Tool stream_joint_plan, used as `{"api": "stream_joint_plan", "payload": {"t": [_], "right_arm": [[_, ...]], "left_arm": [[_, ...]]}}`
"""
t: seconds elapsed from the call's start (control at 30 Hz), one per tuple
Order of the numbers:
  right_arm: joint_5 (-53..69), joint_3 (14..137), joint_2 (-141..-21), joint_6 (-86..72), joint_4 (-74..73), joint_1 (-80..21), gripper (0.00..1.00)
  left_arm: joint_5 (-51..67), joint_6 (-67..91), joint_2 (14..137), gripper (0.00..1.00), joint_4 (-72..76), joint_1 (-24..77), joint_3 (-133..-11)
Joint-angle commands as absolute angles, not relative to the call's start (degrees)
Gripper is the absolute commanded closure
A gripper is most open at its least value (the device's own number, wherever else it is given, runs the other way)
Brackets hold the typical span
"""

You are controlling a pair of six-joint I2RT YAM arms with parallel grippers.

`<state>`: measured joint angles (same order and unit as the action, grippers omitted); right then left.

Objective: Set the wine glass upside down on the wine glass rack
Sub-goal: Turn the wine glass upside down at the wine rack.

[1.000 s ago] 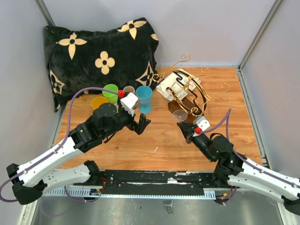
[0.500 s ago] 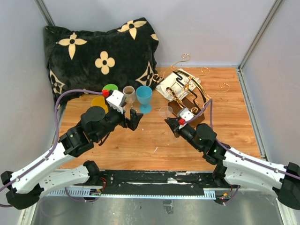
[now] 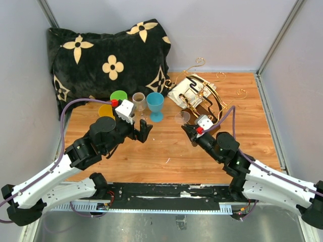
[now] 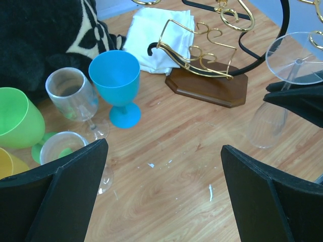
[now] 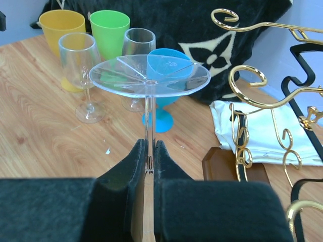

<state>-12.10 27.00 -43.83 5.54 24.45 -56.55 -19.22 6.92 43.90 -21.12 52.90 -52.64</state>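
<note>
In my right wrist view, bowl of the wine glass [image 5: 149, 75] hidden beneath my own fingers [image 5: 123, 169] — only stem and foot show, rack [image 5: 222, 164] cut off at the right edge, yellow cup [image 4: 9, 166] clipped at the left wrist view's corner — mostly out of frame

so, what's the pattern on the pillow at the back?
Black pillow with cream four-petal flower motifs; it shows best in the top external view.

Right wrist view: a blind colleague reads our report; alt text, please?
The right tool is shut on the stem of a clear wine glass, its round foot uppermost. Beyond stand a blue goblet, a green cup, a yellow cup and two clear glasses; the gold wine glass rack is at right.
</note>
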Motion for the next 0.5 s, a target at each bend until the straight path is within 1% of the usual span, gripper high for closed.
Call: {"api": "stream_joint_plan", "payload": {"t": [0.0,0.1,0.17,0.33,0.47], "right_arm": [[-13.92,31.79,-39.57,6.45,9.59,-55.42,0.99],[-17.25,30.44,-36.77,8.07,8.88,-54.76,0.99],[-16.93,30.80,-36.75,8.16,8.37,-52.79,0.99],[-9.60,32.69,-39.58,5.63,8.28,-44.49,0.99],[-5.92,33.36,-41.62,5.95,8.79,-40.40,0.99]], "left_arm": [[-19.85,7.21,43.07,0.00,-19.95,53.00,-52.90],[-19.97,7.29,43.02,0.00,-19.41,53.00,-52.46],[-19.68,7.36,43.15,0.00,-19.17,53.00,-52.21],[-19.25,7.63,43.50,0.00,-19.54,53.00,-52.50],[-19.63,7.58,43.10,0.00,-20.08,53.00,-52.56]]}}
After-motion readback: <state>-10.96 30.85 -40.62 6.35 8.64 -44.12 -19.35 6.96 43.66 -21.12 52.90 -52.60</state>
